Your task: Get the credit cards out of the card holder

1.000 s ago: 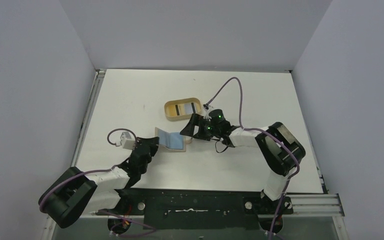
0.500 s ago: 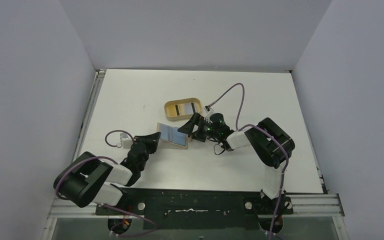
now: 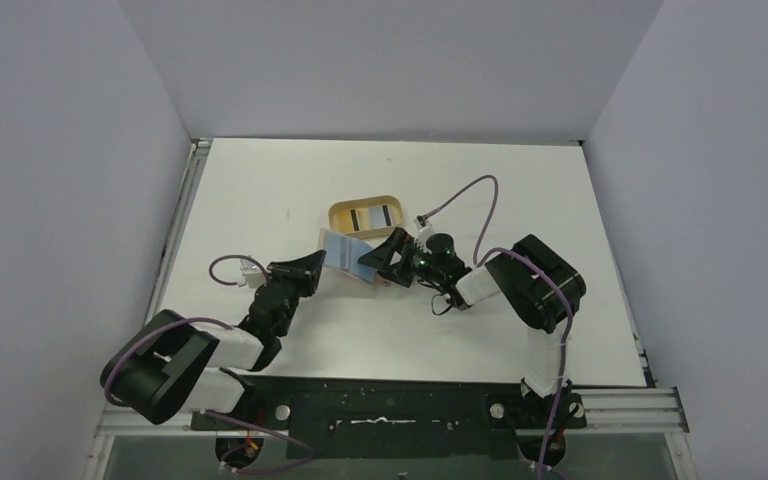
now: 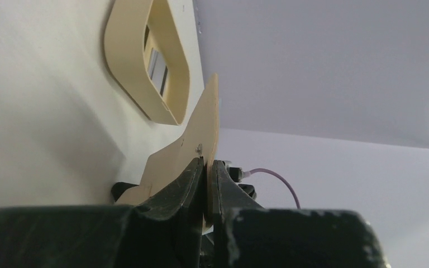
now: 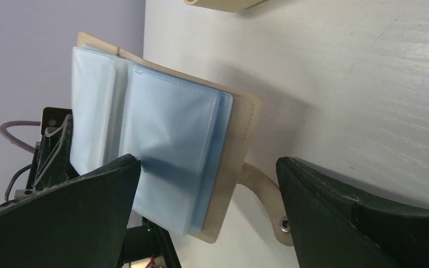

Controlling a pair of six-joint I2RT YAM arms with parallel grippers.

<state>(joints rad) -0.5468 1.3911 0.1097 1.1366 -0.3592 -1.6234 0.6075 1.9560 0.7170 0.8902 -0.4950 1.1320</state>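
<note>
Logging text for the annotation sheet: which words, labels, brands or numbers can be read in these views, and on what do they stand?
No text can be read in any view.
The card in the tray: pale and dark bands, any print too small to make out.
The card holder: blue sleeves and tan cover show no lettering.

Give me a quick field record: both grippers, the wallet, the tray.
left gripper: shut on the cover of the small tan-brown folding wallet, which is tilted up
right gripper: open, jaws on either side of the wallet's light blue plastic sleeves
sleeves: no card visible
oval tan rimmed tray: beyond the wallet, flat cards inside
</note>
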